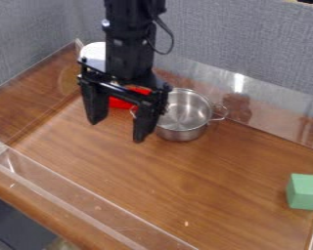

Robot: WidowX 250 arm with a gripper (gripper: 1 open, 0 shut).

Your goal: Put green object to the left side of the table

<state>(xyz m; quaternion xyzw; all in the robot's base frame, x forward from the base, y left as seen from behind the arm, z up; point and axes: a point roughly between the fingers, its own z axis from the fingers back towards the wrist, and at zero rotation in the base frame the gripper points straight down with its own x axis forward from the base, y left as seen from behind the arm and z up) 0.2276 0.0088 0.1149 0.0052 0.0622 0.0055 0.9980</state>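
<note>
Sitting at the front right corner of the table (107,186), the green object (303,190) rests alone on the wood, close to the clear wall, with nothing touching it. I see the gripper (120,115) well apart from it, toward the back left, pointing down with its fingers spread wide and empty. Just beside the gripper stands a steel pot (183,114). Behind the fingers lies a red block (116,96), partly hidden, and a yellow tub with a white lid (94,61) peeks out near the back wall.
</note>
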